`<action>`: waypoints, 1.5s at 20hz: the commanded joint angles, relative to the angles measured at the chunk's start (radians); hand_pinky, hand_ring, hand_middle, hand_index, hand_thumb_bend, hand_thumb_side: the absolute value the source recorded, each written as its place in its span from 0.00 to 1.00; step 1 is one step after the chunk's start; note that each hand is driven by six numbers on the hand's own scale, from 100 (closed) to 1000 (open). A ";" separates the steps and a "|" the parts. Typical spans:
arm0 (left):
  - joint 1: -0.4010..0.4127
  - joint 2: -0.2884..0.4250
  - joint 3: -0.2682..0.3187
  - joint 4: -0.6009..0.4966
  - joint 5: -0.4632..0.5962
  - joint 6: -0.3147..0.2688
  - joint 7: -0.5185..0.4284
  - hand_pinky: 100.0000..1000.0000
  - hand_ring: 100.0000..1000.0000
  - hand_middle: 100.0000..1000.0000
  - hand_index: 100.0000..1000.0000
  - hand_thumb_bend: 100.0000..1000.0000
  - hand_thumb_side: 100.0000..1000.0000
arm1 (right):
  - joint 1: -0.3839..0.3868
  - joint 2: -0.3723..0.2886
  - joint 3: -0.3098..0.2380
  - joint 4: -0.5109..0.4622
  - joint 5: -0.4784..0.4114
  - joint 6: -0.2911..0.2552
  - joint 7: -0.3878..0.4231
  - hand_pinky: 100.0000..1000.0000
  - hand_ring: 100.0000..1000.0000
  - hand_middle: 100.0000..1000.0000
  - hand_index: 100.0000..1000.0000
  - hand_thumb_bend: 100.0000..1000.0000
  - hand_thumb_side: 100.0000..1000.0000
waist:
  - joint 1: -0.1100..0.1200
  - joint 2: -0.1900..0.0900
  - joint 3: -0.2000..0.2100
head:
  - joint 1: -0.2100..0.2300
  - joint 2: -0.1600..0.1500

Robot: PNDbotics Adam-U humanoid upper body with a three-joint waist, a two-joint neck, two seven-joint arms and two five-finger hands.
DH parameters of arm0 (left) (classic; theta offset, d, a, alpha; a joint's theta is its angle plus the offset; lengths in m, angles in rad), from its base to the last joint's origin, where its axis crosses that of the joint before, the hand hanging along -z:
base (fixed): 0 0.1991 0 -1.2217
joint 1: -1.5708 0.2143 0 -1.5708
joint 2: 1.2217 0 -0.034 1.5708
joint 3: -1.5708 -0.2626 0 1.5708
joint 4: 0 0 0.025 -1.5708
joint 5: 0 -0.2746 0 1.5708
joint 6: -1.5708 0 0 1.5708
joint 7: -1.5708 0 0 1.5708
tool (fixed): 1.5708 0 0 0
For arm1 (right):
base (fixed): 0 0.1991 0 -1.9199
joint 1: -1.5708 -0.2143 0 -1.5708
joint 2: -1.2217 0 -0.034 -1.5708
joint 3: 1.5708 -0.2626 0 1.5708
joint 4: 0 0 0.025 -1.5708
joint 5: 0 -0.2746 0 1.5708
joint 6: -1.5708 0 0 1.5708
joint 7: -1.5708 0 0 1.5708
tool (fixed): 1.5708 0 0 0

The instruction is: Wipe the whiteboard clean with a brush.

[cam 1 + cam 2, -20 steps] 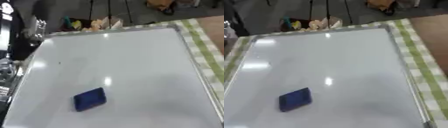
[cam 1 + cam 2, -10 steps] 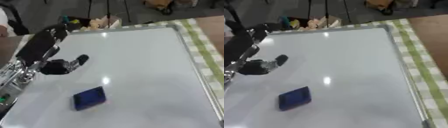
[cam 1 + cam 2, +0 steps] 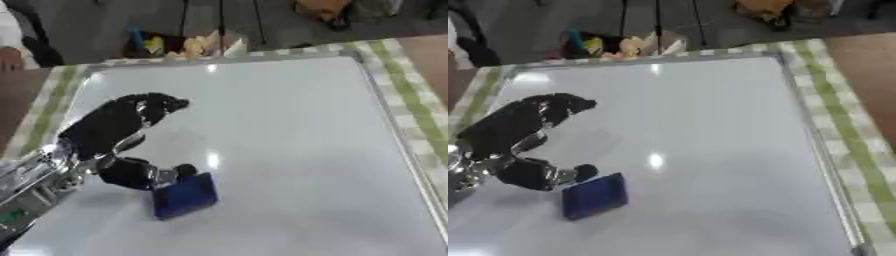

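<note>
The whiteboard (image 3: pixel 289 150) lies flat on a desk spread with a green-and-white checked cloth (image 3: pixel 846 125), its metal frame running close to the desk's far and right edges. The blue brush (image 3: pixel 184 196) sits flat on the board in its near half, left of centre, a little askew. The left hand (image 3: pixel 118 127) comes in from the near-left, arm silver at the wrist; its fingers arch out over the board towards the far edge, bent but closed round nothing, while the thumb (image 3: pixel 140 174) reaches to the brush's far edge, its tip touching or just beside it; the pictures do not settle which. The right hand shows in neither view. Beyond the desk's far edge some yellow and blue items (image 3: pixel 188 45) lie in a heap on the floor; what holds them cannot be told. The left eye view shows more of the forearm at the near-left corner, while the right eye view takes in more cloth along the right edge.
</note>
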 commanded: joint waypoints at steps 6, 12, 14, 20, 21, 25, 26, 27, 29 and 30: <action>-0.015 0.048 -0.034 -0.063 0.105 0.114 -0.118 0.83 0.89 0.77 0.99 0.67 0.86 | -0.009 -0.008 0.000 -0.015 -0.006 -0.004 0.006 0.58 0.55 0.50 0.65 0.00 0.75 | -0.007 -0.016 -0.001 | 0.006 -0.001; -0.033 0.050 -0.042 -0.106 0.117 0.212 -0.216 0.77 0.79 0.68 0.97 0.67 0.78 | -0.008 -0.001 0.003 -0.015 -0.008 0.003 0.015 0.58 0.55 0.50 0.65 0.00 0.75 | -0.007 -0.017 0.000 | 0.004 -0.006; -0.036 0.051 -0.040 -0.119 0.113 0.243 -0.247 0.76 0.76 0.67 0.95 0.67 0.75 | -0.007 0.000 0.003 -0.015 -0.008 0.004 0.016 0.58 0.55 0.50 0.65 0.00 0.75 | -0.007 -0.018 -0.001 | 0.004 -0.007; -0.042 0.058 -0.028 -0.182 0.126 0.338 -0.342 0.72 0.67 0.59 0.83 0.58 0.71 | -0.005 0.001 0.003 -0.015 -0.010 0.005 0.018 0.58 0.55 0.49 0.65 0.00 0.75 | -0.006 -0.019 -0.001 | 0.002 -0.008; -0.044 0.059 -0.024 -0.190 0.127 0.350 -0.358 0.72 0.68 0.59 0.70 0.58 0.73 | -0.005 0.002 0.003 -0.015 -0.010 0.006 0.019 0.58 0.55 0.49 0.64 0.00 0.75 | -0.006 -0.019 -0.001 | 0.002 -0.009; -0.056 0.056 0.003 -0.197 0.111 0.358 -0.422 0.72 0.71 0.66 0.50 0.57 0.76 | -0.003 0.003 0.002 -0.015 -0.011 0.008 0.019 0.58 0.55 0.49 0.65 0.00 0.74 | -0.005 -0.020 0.001 | -0.001 -0.012; -0.059 0.055 0.010 -0.197 0.104 0.355 -0.439 0.72 0.71 0.71 0.42 0.57 0.77 | -0.003 0.003 0.001 -0.015 -0.011 0.008 0.019 0.58 0.55 0.49 0.65 0.00 0.74 | -0.006 -0.021 0.002 | -0.002 -0.013; -0.062 0.054 0.018 -0.197 0.096 0.352 -0.455 0.71 0.72 0.75 0.35 0.58 0.78 | -0.002 0.003 0.001 -0.015 -0.012 0.008 0.018 0.58 0.55 0.49 0.65 0.00 0.74 | -0.006 -0.021 0.002 | -0.004 -0.014; -0.066 0.052 0.030 -0.197 0.081 0.349 -0.488 0.71 0.74 0.77 0.32 0.58 0.78 | -0.001 0.004 0.000 -0.015 -0.012 0.009 0.018 0.58 0.55 0.49 0.65 0.00 0.74 | -0.006 -0.021 0.002 | -0.005 -0.014; -0.068 0.052 0.034 -0.197 0.075 0.346 -0.504 0.71 0.76 0.78 0.28 0.59 0.78 | -0.001 0.004 0.000 -0.015 -0.012 0.009 0.018 0.58 0.55 0.49 0.65 0.00 0.74 | -0.006 -0.021 0.003 | -0.006 -0.014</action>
